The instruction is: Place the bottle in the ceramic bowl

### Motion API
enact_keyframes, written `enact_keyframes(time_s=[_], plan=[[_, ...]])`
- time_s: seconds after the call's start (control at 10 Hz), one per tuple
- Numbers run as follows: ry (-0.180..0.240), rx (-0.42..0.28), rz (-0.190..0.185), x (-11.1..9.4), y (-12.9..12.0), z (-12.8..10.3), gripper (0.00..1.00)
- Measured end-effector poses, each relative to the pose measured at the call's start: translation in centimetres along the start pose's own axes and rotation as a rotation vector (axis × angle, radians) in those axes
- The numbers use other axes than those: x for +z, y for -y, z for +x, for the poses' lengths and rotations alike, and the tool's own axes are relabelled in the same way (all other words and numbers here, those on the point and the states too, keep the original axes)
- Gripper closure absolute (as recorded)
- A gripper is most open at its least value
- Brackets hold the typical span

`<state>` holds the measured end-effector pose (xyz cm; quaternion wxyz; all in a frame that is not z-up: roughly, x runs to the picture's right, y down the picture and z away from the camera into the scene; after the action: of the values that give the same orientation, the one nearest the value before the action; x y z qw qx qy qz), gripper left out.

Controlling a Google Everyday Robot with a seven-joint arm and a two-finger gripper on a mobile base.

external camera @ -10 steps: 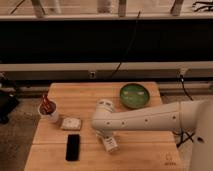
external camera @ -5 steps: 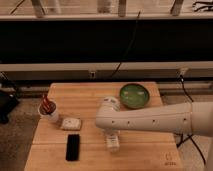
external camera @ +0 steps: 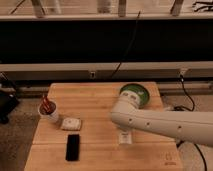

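Observation:
The green ceramic bowl [external camera: 141, 93] sits at the back right of the wooden table [external camera: 95, 100]. The white arm's rounded joint [external camera: 129, 106] covers the bowl's front left part. My gripper [external camera: 125, 137] hangs below the arm, raised over the table, in front of the bowl and a little to its left. A pale shape shows at the gripper, and I cannot tell whether it is the bottle or part of the gripper. No bottle shows anywhere else on the table.
A white cup with red sticks [external camera: 49, 111] stands at the left edge. A small whitish packet [external camera: 71, 123] lies beside it, and a black phone [external camera: 73, 147] lies in front of the packet. The arm spans the table's right front.
The arm has swung to the right, and its joint now overlaps the bowl. The gripper has shifted right, closer to the bowl. The cup, packet and phone have not moved.

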<state>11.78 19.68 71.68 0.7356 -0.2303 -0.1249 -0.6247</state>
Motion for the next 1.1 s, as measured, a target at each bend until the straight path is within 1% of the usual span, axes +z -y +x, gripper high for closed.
enact_keyframes(time_s=[0.2,0.3,0.5,0.6,0.8,1.1], plan=[[-0.011,0.079,-0.010,-0.4,-2.8,1.6,1.00],[-0.019,0.134,-0.013,-0.8,-4.4,2.8,1.00],[-0.031,0.210,-0.021,-1.3,-6.2,5.0,1.00],[-0.037,0.240,-0.027,-1.5,-6.6,5.9,1.00],[-0.048,0.274,-0.036,-2.0,-6.6,7.5,1.00],[-0.073,0.322,-0.053,-2.9,-6.5,10.8,1.00]])
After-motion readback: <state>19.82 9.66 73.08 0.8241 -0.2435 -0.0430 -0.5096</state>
